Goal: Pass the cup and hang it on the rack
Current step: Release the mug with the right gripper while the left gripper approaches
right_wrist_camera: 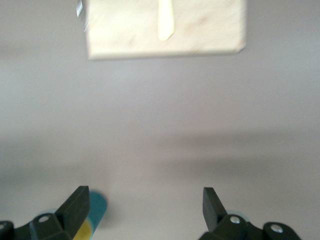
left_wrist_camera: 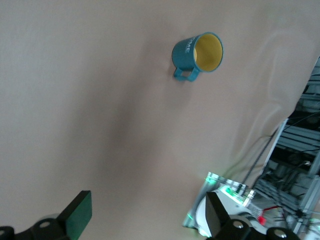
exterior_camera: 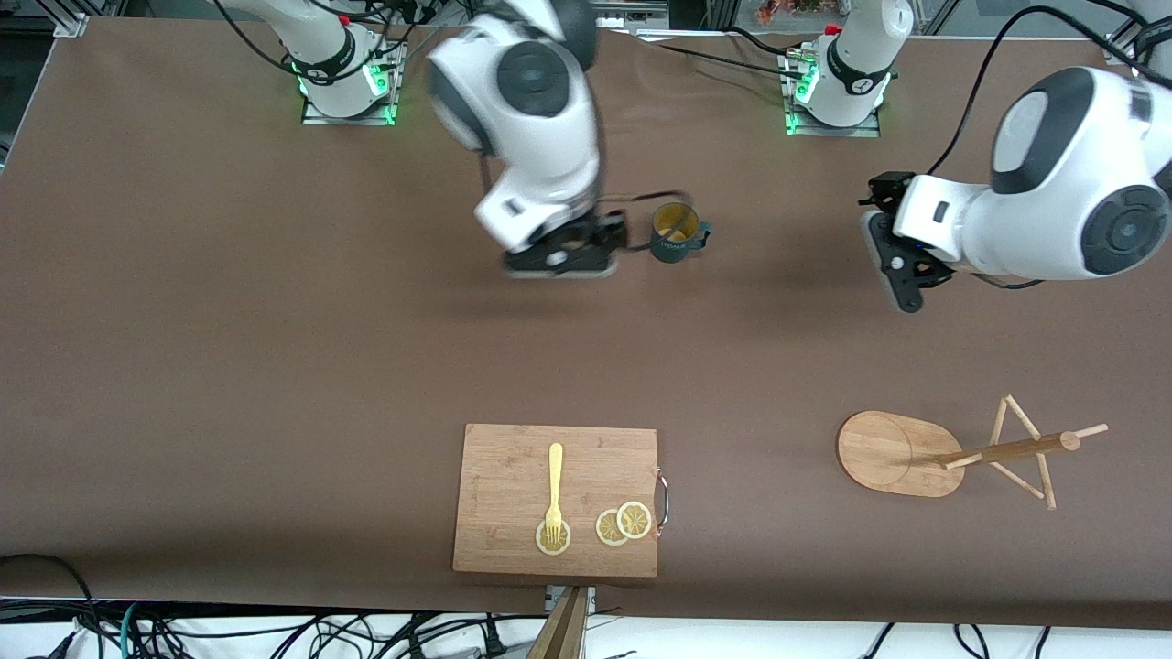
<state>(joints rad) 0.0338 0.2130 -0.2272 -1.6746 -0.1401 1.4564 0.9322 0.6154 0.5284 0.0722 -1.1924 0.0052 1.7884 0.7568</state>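
Note:
The cup (exterior_camera: 676, 233), dark teal with a yellow-ochre inside, stands upright on the brown table, its handle toward the left arm's end. My right gripper (exterior_camera: 572, 261) is open and empty, high over the table just beside the cup. In the right wrist view the cup shows below, past one finger, not between the jaws. My left gripper (exterior_camera: 897, 275) is open and empty over bare table toward the left arm's end. Its wrist view (left_wrist_camera: 148, 215) shows the cup (left_wrist_camera: 197, 54) some way off. The rack (exterior_camera: 893, 453) stands nearer the front camera.
A rectangular wooden cutting board (exterior_camera: 557, 499) with a yellow fork (exterior_camera: 554, 490) and lemon slices (exterior_camera: 624, 523) lies near the front edge. The board (right_wrist_camera: 165, 30) also shows in the right wrist view. The left arm's base (left_wrist_camera: 225, 202) shows in the left wrist view.

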